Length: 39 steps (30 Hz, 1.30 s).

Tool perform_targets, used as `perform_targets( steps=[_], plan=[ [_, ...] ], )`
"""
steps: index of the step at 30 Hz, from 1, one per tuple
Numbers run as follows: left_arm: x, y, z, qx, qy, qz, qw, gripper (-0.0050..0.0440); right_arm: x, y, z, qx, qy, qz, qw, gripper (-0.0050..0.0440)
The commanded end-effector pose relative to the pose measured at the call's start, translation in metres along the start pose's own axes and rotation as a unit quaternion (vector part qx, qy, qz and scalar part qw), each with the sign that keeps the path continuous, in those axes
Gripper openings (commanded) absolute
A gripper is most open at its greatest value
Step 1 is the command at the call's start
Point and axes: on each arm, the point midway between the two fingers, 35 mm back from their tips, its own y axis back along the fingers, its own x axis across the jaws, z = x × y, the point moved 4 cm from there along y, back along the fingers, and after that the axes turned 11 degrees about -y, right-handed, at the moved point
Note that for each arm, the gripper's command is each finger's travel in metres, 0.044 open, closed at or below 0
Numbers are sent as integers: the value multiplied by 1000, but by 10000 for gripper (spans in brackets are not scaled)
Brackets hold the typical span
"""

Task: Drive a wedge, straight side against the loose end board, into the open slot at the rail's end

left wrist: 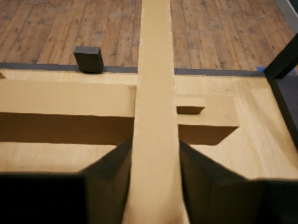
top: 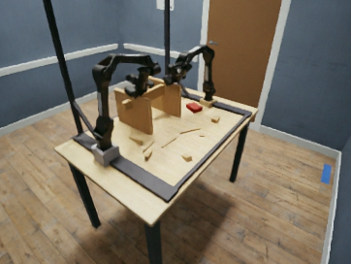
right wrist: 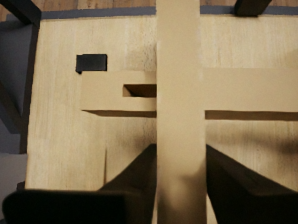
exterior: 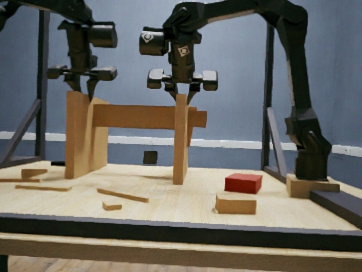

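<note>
My right gripper (right wrist: 177,150) (exterior: 81,95) is clamped on the loose end board (right wrist: 181,100) (exterior: 77,137), its top edge running 12 to 6 in my wrist view, open slot (right wrist: 140,90) at 9; my left (left wrist: 156,145) (exterior: 182,97) clamps the other board (left wrist: 156,100) (exterior: 180,145). The seated wedge (left wrist: 190,106) (exterior: 190,135), at its 3 o'clock, stands upright, narrow end down.
</note>
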Motion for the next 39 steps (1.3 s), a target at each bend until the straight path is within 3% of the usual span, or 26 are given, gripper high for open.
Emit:
perform_targets(
  steps=[1, 39],
  plan=[
    [17, 13, -4, 12, -20, 38, 999, -50, 1, 1, 2, -2, 5, -5, 1000, -50],
    [21, 15, -5, 15, -20, 43, 999, -50, 1, 1, 2, -2, 5, -5, 1000, -50]
  ],
)
